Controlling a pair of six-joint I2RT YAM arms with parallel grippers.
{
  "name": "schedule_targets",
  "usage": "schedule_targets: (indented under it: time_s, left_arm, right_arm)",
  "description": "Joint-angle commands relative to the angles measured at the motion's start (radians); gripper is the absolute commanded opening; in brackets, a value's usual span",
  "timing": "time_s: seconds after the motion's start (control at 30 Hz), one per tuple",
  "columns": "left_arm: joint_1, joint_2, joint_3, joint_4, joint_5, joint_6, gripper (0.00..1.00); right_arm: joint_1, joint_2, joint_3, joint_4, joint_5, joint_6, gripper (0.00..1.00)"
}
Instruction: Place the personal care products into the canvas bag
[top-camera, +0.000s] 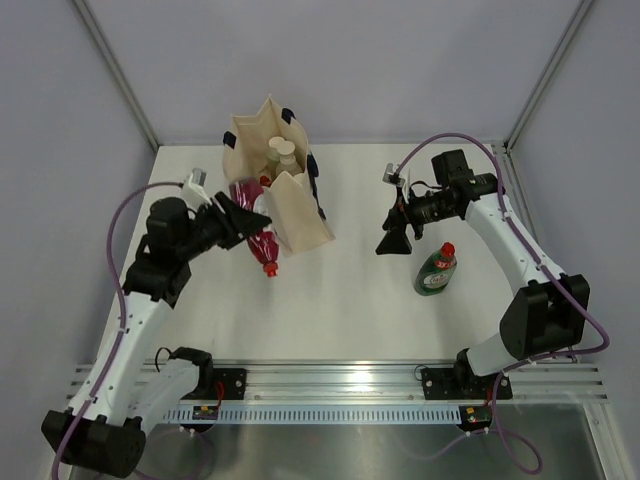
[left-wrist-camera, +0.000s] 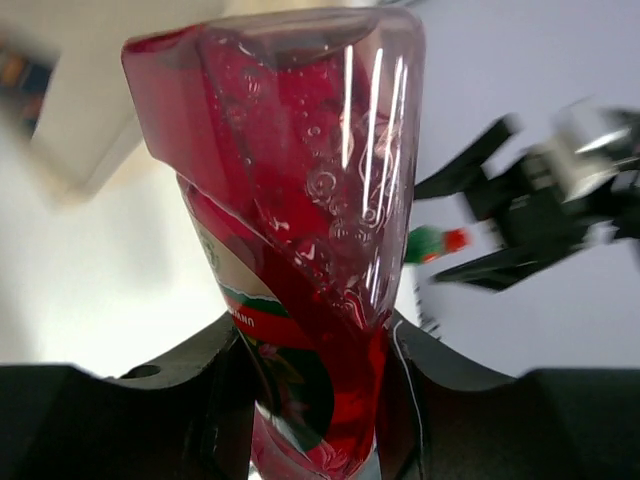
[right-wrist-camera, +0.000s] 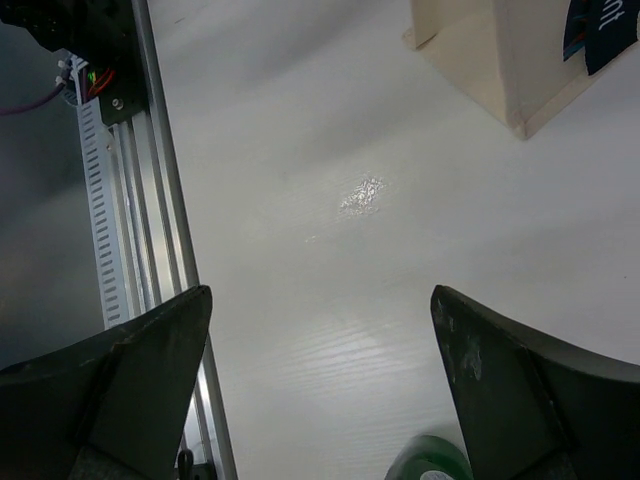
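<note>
Left claw (top-camera: 248, 222) is clenching a red bottle (top-camera: 266, 250) beside the canvas bag (top-camera: 300, 215) at the tabletop's (top-camera: 340, 320) far edge, right claw (top-camera: 396, 244) is hanging released, and two personal care products (top-camera: 276, 148) are sitting inside the bag, a third unseen.

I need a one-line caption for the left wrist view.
Left jaws hold a red-liquid bottle; canvas bag blurred behind.

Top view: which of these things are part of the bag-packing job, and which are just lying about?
Part of the job: canvas bag; pale capped bottles inside it; red bottle, with the left gripper shut on it.
Apparently not: green bottle, near the open right gripper.
</note>
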Motion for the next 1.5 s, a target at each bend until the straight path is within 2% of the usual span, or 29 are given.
schedule_targets:
  time_s: [0.0,0.17,0.23,0.37,0.47,0.6,0.7,0.83,0.93,0.97,1.03,1.07,1.13,1.2,1.23,1.27,1.3,1.33,1.37,1.47]
  left_arm:
    - [0.004,0.077,0.272,0.286,0.077,-0.001,0.00]
    - [0.018,0.394,0.608,0.284,-0.015,0.078,0.00]
    - [0.033,0.543,0.751,0.269,-0.098,0.098,0.00]
    - [0.070,0.778,0.955,0.244,-0.184,0.082,0.00]
    - [0.070,0.910,1.076,0.169,-0.247,0.125,0.01]
    - [0.072,0.991,1.110,0.108,-0.281,0.171,0.03]
    - [0.070,0.989,1.068,0.101,-0.221,0.168,0.08]
    - [0.068,0.914,0.931,0.137,-0.158,0.151,0.32]
    - [0.068,0.854,0.849,0.144,-0.132,0.150,0.45]
    - [0.068,0.843,0.831,0.143,-0.126,0.150,0.59]
    - [0.068,0.808,0.787,0.150,-0.104,0.161,0.76]
    - [0.068,0.798,0.778,0.150,-0.095,0.167,0.88]
    - [0.068,0.774,0.752,0.150,-0.086,0.184,0.98]
    - [0.068,0.762,0.744,0.149,-0.084,0.202,0.99]
    - [0.068,0.757,0.745,0.146,-0.084,0.211,0.99]
    - [0.068,0.749,0.761,0.134,-0.084,0.219,0.99]
    - [0.068,0.745,0.771,0.123,-0.094,0.243,0.99]
    - [0.068,0.737,0.782,0.111,-0.101,0.260,0.99]
    - [0.068,0.729,0.793,0.095,-0.106,0.279,0.99]
    - [0.068,0.662,0.807,0.085,-0.127,0.383,0.99]
  right_arm:
    - [0.007,-0.063,0.020,0.007,0.068,-0.061,0.99]
    - [0.007,-0.068,0.053,-0.014,0.067,-0.055,1.00]
    - [0.007,-0.079,0.037,-0.006,0.062,-0.044,0.99]
    - [0.007,-0.125,0.011,0.003,0.067,-0.012,1.00]
    - [0.005,-0.166,-0.021,0.026,0.093,-0.001,1.00]
    - [0.001,-0.202,-0.065,0.050,0.117,0.019,0.99]
    - [-0.005,-0.212,-0.081,0.066,0.130,0.037,1.00]
    - [-0.012,-0.217,-0.088,0.102,0.146,0.076,0.99]
    - [-0.018,-0.220,-0.095,0.161,0.188,0.116,1.00]
    - [-0.024,-0.232,-0.101,0.188,0.206,0.161,0.99]
    - [-0.038,-0.275,-0.121,0.306,0.283,0.250,0.99]
    - [-0.059,-0.290,-0.130,0.389,0.310,0.270,1.00]
    - [-0.064,-0.321,-0.150,0.441,0.337,0.281,0.99]
    - [-0.064,-0.311,-0.157,0.468,0.370,0.283,0.99]
    - [-0.065,-0.298,-0.142,0.434,0.361,0.222,1.00]
    - [-0.071,-0.254,-0.115,0.287,0.290,0.170,0.99]
    - [-0.088,-0.231,-0.043,0.208,0.250,0.116,0.99]
    - [-0.104,-0.200,-0.012,0.119,0.193,-0.019,0.99]
    - [-0.117,-0.195,0.019,-0.023,0.130,-0.081,0.99]
    - [-0.153,-0.205,0.065,-0.146,0.180,-0.243,0.99]
